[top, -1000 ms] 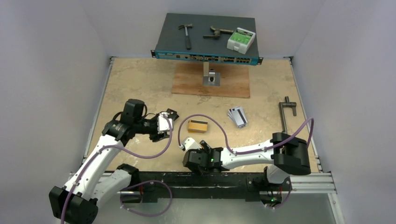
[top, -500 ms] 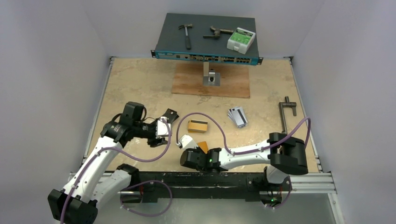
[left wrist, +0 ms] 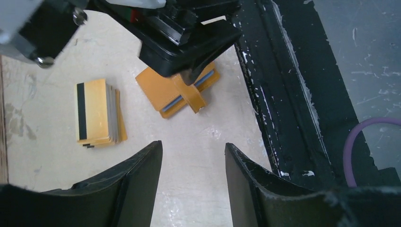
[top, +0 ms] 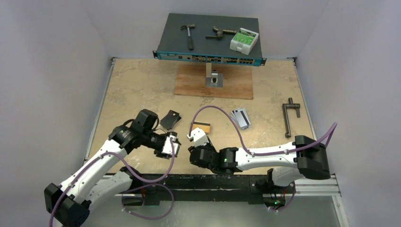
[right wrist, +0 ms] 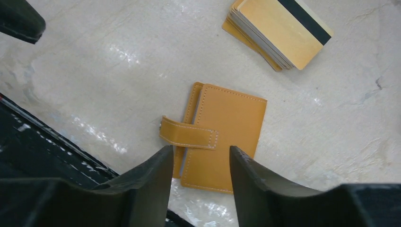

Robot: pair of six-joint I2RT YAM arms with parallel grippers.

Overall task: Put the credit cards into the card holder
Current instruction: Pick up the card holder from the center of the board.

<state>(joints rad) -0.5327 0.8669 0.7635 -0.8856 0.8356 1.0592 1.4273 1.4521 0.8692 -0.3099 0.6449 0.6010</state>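
Right wrist | card holder (right wrist: 227, 137) folded shut | credit cards (right wrist: 279, 30) stacked nearby outside it | left jaws spread | right jaws spread

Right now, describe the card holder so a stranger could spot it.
On the table, just beyond the black rail at the near edge, the card holder lies flat under the right gripper. Unlike the striped card stack beside it, it is a stitched orange wallet with a strap.

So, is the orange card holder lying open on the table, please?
No, the card holder lies closed, with its tab folded over the front cover.
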